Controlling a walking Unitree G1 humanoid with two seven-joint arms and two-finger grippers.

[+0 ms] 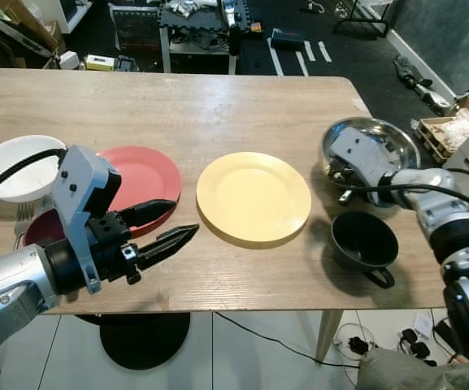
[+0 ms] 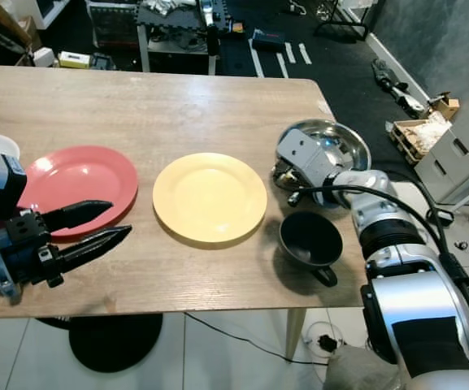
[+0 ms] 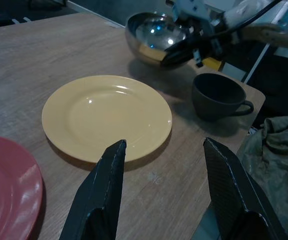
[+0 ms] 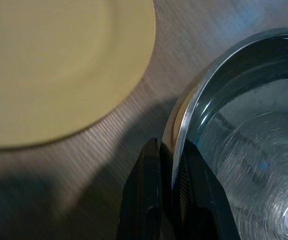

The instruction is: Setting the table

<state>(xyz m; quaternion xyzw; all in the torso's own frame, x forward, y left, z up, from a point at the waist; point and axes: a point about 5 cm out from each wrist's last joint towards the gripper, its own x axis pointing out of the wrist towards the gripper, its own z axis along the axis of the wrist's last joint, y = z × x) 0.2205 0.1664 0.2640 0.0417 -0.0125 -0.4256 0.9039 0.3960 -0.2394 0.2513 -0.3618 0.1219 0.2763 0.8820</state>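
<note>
Presently the right gripper (image 4: 172,170) is clamped on the rim of the steel bowl (image 1: 384,138), one finger inside the wall and one outside, at the right of the head view. That rim section faces the yellow plate (image 1: 254,197), which lies centre-frame, just left of the bowl; the black cup (image 1: 364,240) sits below the bowl. Judgement: any placing move runs leftward toward the plate. The left gripper (image 1: 167,225) hovers with fingers spread at lower left, over the red plate (image 1: 141,175) edge, farther from the bowl.

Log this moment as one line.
right pincer: shut on steel bowl rim | left pincer: open, empty, near red plate | yellow plate: centre
</note>
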